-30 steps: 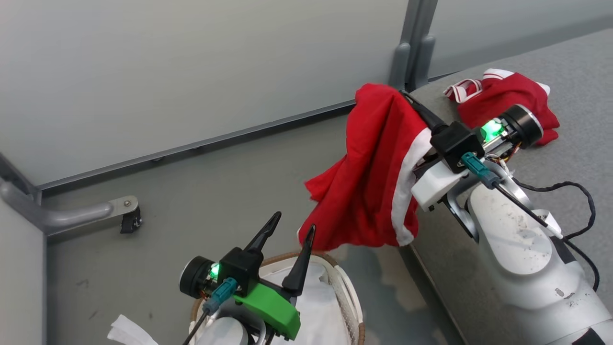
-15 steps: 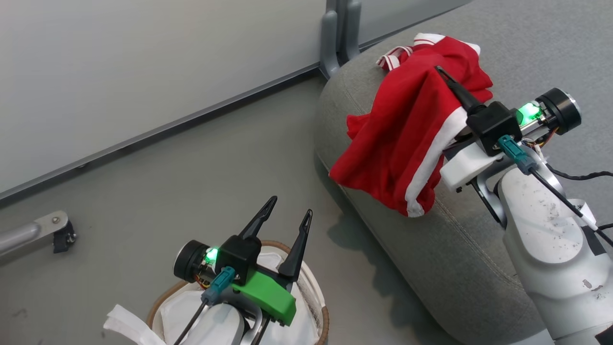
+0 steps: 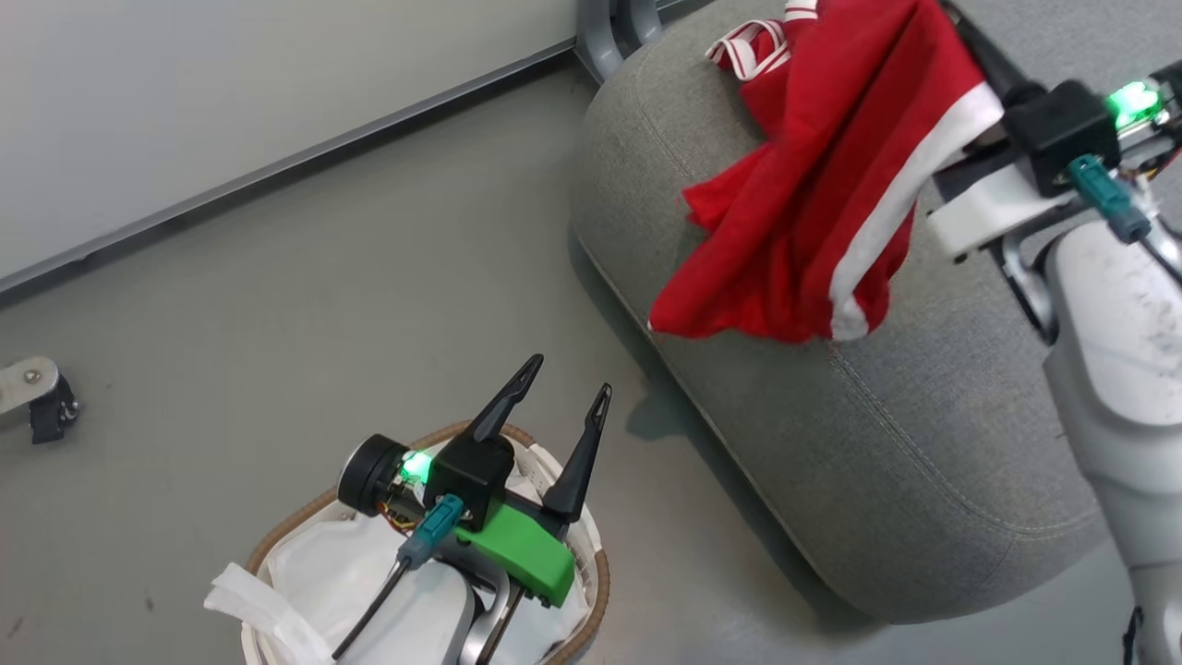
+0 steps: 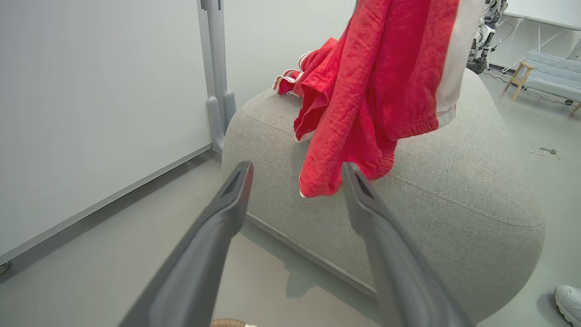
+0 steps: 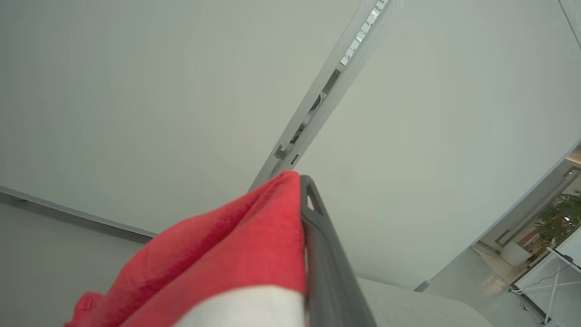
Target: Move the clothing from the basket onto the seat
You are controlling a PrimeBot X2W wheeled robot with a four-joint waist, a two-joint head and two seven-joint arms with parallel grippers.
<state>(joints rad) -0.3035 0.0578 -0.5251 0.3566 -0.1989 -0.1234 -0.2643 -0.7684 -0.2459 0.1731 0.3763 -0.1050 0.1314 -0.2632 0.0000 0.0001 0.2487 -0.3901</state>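
My right gripper (image 3: 962, 26) is shut on a red piece of clothing (image 3: 813, 212) with a white stripe. The clothing hangs above the grey seat (image 3: 923, 443), and its lower edge is down near the cushion. In the right wrist view the red fabric (image 5: 236, 240) is bunched against the dark finger (image 5: 317, 236). A second red garment (image 3: 753, 46) with white trim lies on the seat further back. My left gripper (image 3: 570, 375) is open with nothing in it, above the basket (image 3: 277, 540) at the lower left. From the left wrist the hanging clothing (image 4: 376, 81) shows beyond the open fingers.
The basket's white cloth liner (image 3: 323, 582) shows inside it. A grey partition post (image 3: 600, 28) stands against the wall behind the seat. A caster foot (image 3: 42, 406) sits on the floor at the far left. A person's shoe (image 4: 567, 302) is by the seat's far end.
The head camera has swung toward the seat. My right gripper has carried the hanging clothing from beside the seat's edge to over the cushion. The left gripper stays open above the basket.
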